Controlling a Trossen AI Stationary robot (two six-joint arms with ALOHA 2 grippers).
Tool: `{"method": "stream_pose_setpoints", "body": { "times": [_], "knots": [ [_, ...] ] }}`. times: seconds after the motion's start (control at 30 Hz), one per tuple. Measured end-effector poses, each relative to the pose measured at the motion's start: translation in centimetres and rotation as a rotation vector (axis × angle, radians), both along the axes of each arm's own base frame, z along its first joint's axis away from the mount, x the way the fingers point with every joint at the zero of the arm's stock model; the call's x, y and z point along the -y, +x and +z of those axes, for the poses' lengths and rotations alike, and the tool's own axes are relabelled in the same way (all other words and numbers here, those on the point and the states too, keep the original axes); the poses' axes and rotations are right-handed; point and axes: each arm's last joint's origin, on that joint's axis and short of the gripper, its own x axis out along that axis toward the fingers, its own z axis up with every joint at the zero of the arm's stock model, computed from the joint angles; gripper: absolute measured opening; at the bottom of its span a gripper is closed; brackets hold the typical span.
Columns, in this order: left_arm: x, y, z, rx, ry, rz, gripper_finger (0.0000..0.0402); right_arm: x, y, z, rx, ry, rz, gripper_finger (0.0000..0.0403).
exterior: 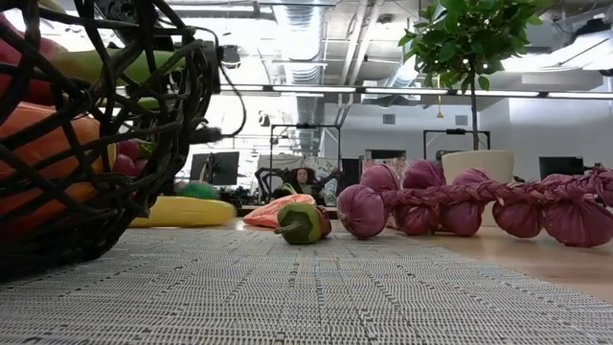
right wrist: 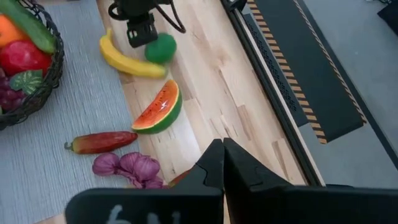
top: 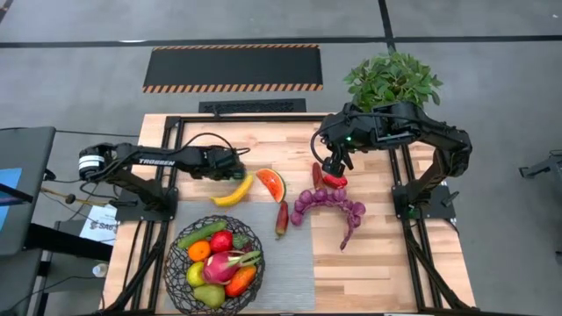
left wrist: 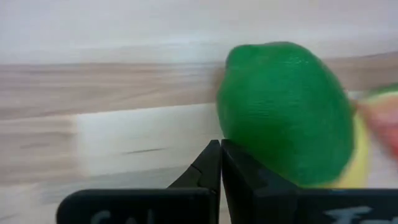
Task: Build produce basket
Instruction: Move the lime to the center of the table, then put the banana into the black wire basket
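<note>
The black wire basket (top: 176, 272) stands on a grey mat at the near left and holds several toy fruits. On the table lie a yellow banana (top: 233, 191), a watermelon slice (top: 271, 184), a red pepper (top: 282, 218) and a purple braid of bulbs (top: 329, 204). A green round fruit (right wrist: 160, 48) rests on the wood next to the banana. My left gripper (left wrist: 221, 149) is shut, low, pointing down right beside that green fruit (left wrist: 286, 112). My right gripper (right wrist: 222, 149) is shut and high above the table's far middle, over a red fruit (top: 332, 181). My left gripper's shut fingertips (left wrist: 231, 155) stand at the edge of the green fruit, coming from above. I cannot tell whether they touch it. The fruit lies on the table.
A leafy plant (top: 392, 81) in a white pot stands at the far right corner. The grey mat (top: 294, 259) covers the near middle. Black frame rails (top: 171, 140) run along the table's left, far and right sides.
</note>
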Motion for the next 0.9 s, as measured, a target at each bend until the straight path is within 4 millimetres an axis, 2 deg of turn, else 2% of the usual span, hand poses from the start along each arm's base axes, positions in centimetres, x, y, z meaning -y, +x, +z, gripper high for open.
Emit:
{"method": "stream_pose_setpoints", "body": {
  "times": [0.13, 0.27, 0.4, 0.53, 0.67, 0.77, 0.9],
  "knots": [
    [0.3, 1.7, -0.6, 0.097, -0.02, -0.049, 0.0, 0.0, 0.0, 0.0, 0.0, 0.0, 0.0, 0.0014],
    [0.9, 3.9, -2.4, 0.177, -0.113, -0.162, 0.0, 0.0, 0.0, 0.0, 0.003, 0.0, 0.0, 0.0018],
    [1.9, 6.9, -3.2, 0.39, -0.173, -0.32, 0.0, 0.0, 0.1, 0.0, 0.007, 0.0, 0.0, 0.002],
    [2.2, 8.5, -1.8, 0.515, -0.151, -0.352, 0.0, 0.0, 0.0, 0.0, 0.01, 0.005, -0.006, 0.0019],
    [2.1, 9.2, 0.7, 0.565, -0.073, -0.444, 0.0007, 0.0, 0.0, 0.0, 0.008, 0.018, -0.024, 0.0018],
    [2.2, 9.7, 2.6, 0.544, -0.028, -0.568, 0.0037, 0.0, -0.2, -0.1, -0.006, 0.023, -0.031, 0.0025],
    [2.9, 10.0, 4.4, 0.431, -0.029, -0.789, 0.0108, 0.0, -0.3, -0.2, -0.028, 0.023, -0.033, 0.0049]
  ]
}}
